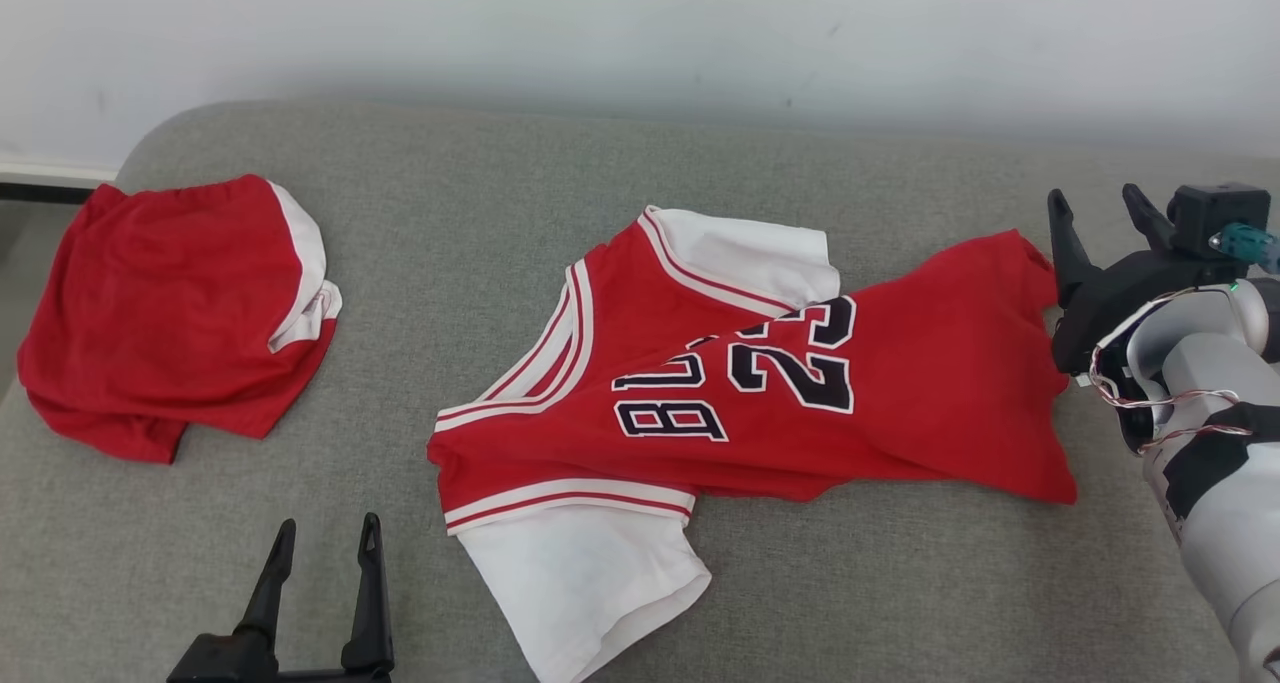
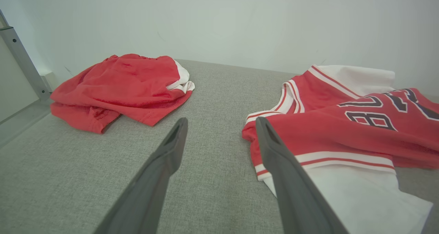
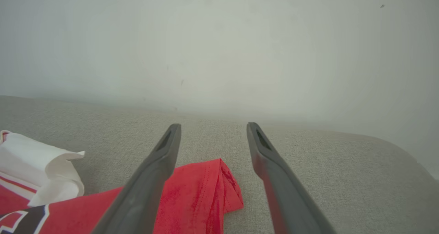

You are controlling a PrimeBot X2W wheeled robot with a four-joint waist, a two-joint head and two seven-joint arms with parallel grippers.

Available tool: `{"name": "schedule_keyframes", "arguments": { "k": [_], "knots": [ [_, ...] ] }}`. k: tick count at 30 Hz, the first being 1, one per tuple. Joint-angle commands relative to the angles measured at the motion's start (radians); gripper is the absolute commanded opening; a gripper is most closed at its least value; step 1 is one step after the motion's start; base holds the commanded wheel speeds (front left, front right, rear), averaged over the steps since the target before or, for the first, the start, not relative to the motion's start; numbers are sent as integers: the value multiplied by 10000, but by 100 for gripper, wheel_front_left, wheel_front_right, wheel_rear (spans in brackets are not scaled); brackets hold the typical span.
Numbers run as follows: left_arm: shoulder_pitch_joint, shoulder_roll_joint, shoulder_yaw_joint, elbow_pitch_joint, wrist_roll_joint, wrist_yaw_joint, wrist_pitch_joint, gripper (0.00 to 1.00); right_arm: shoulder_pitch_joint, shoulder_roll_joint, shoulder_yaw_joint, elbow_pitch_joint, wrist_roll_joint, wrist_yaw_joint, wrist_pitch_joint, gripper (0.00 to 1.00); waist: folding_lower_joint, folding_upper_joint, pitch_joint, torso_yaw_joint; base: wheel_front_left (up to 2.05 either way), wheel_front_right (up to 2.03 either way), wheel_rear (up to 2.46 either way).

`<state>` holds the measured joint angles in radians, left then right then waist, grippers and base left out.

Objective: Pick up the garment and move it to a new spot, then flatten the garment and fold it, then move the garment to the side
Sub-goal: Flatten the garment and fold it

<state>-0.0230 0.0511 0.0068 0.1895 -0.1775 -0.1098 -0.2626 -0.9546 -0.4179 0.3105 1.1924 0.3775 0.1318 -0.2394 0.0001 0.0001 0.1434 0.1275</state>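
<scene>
Head view shows the jersey (image 1: pixel 780 403) lying on the grey cushion (image 1: pixel 900 583), long axis left to right, its hem end just beside the right gripper (image 1: pixel 1093 198), which stands open and empty, nearer than the open, empty left gripper (image 1: pixel 328 525).

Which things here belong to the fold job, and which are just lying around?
Job: number 23 jersey, left gripper, right gripper.
Lying about: crumpled red shorts, grey cushion.

A fold in the jersey (image 1: pixel 800 413) hides some lettering (image 1: pixel 665 423); the head view's bottom edge crops one sleeve (image 1: pixel 580 573).
</scene>
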Motion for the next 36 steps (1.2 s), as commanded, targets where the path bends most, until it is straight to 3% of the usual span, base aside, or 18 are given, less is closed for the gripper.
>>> {"name": "schedule_keyframes", "arguments": {
  "k": [1,5,12,23,29,36],
  "knots": [
    [-65,-13,58,13,44,24,-33,100,97,13,5,-9,109,-23,-128,100,-1,-1,-155,-119,0,0,0],
    [76,-13,179,-28,137,2,-33,100,537,-73,-131,-457,376,-23,-253,100,-1,-1,-380,-272,0,0,0],
    [313,-15,431,-155,303,-28,-33,100,2252,-269,-582,-2402,358,-23,-261,100,-1,-1,-682,-540,0,0,0],
    [341,-13,659,-237,429,-132,-33,100,5745,510,-1411,-4838,-24,-23,-251,100,-1,-1,-668,-721,0,0,0],
    [242,-13,721,-174,430,-141,-33,100,6594,867,-1573,-5009,-134,-23,-254,100,-1,-1,-525,-737,0,0,0],
    [99,-13,751,-75,493,-195,-33,100,6504,917,-1714,-4531,-196,-23,-252,100,-1,-1,-435,-598,0,0,0]
  ]
}}
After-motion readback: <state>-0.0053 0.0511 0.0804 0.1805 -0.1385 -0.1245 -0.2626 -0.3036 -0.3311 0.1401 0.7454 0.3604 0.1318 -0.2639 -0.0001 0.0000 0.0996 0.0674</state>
